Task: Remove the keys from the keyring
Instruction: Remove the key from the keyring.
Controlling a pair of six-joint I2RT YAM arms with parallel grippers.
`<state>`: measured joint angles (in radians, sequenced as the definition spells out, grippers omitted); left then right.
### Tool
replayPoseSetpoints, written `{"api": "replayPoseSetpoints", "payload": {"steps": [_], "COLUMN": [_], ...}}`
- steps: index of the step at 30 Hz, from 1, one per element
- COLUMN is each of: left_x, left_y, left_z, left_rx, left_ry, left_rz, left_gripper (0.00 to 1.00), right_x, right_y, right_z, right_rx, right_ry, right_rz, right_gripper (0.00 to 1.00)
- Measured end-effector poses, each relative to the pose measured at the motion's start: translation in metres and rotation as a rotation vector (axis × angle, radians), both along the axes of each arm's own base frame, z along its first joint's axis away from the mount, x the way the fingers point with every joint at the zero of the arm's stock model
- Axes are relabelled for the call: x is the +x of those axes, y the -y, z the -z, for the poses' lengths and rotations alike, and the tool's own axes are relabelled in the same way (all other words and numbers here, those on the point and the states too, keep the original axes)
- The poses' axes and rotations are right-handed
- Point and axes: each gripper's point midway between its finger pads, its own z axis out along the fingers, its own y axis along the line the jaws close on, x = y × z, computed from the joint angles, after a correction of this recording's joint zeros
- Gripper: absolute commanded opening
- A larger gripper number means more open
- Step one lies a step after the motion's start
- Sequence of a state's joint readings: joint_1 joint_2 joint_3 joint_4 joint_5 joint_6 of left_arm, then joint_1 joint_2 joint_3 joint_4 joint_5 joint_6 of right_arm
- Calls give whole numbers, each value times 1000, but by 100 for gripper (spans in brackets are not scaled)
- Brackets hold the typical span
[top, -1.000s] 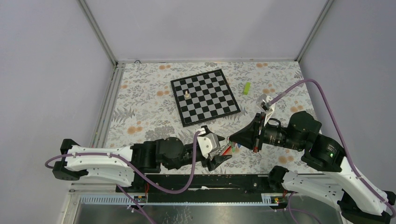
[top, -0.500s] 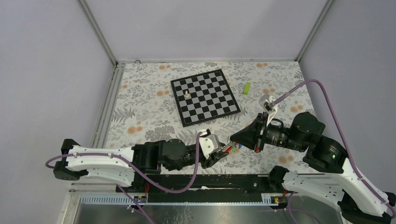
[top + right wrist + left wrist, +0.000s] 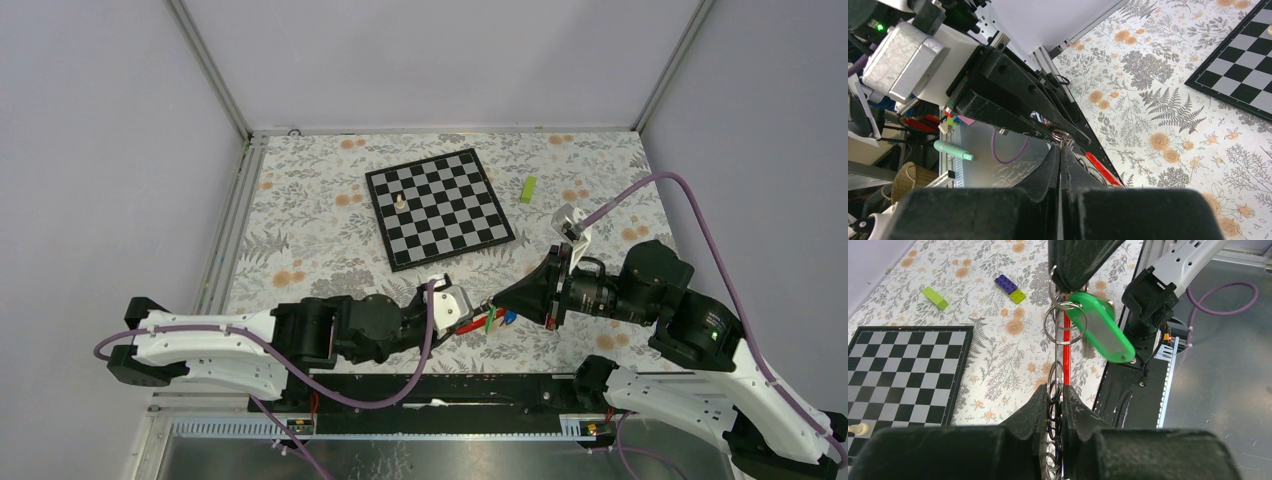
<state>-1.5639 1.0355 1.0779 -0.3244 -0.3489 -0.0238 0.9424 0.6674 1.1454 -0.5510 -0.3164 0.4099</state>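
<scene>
Where the keyring hangs: the keyring [image 3: 1062, 326] is drawn straight in the air between the two gripper tips, over the near part of the table [image 3: 300, 215], in front of the chessboard [image 3: 440, 205].
Left gripper [image 3: 1055, 396]: fingers pressed in on the lower chain links, which run down between them.
Right gripper [image 3: 1070, 275]: fingers closed flat together, pinching the topmost ring.
Left wrist view alone: overlapping thin wire rings, a chain of round links, a glossy green oblong tag [image 3: 1100, 330] and a narrow red strap [image 3: 1066, 337] behind the chain; beyond, a purple-and-yellow studded block [image 3: 1010, 288] and a lime block [image 3: 934, 297] lie on the cloth.
Right wrist view alone: the shut seam between its own fingers, with a sliver of ring and the strap's red end showing past them.
Top view alone: a blue speck beside the green and red, the whole bunch tiny.
Keys [image 3: 1088, 349]: a grey metal blade half hidden behind the green tag; how many there are cannot be told.
Cut off: the lowest links vanish between the left fingers.
Surfaces: matte floral cloth; board of black and silvery squares carrying one small pale piece [image 3: 401, 201].
</scene>
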Motion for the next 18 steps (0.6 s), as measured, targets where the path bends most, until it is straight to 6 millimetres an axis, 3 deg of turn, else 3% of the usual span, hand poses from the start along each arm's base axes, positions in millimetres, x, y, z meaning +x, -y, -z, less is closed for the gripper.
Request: {"api": "replayPoseSetpoints", "payload": {"steps": [8, 18], "left_x": [1, 3], "left_y": [-10, -22], "left_z": [-5, -5], "left_rx": [46, 102], "left_ry": [2, 13], "left_rz": [-4, -17], "left_gripper": [10, 31], "right_x": [-3, -4], "right_y": [-1, 1], "right_z": [3, 10], "right_rx": [-13, -37], "right_ry": [5, 0], "right_rz": [-26, -30], "right_gripper": [0, 0]}}
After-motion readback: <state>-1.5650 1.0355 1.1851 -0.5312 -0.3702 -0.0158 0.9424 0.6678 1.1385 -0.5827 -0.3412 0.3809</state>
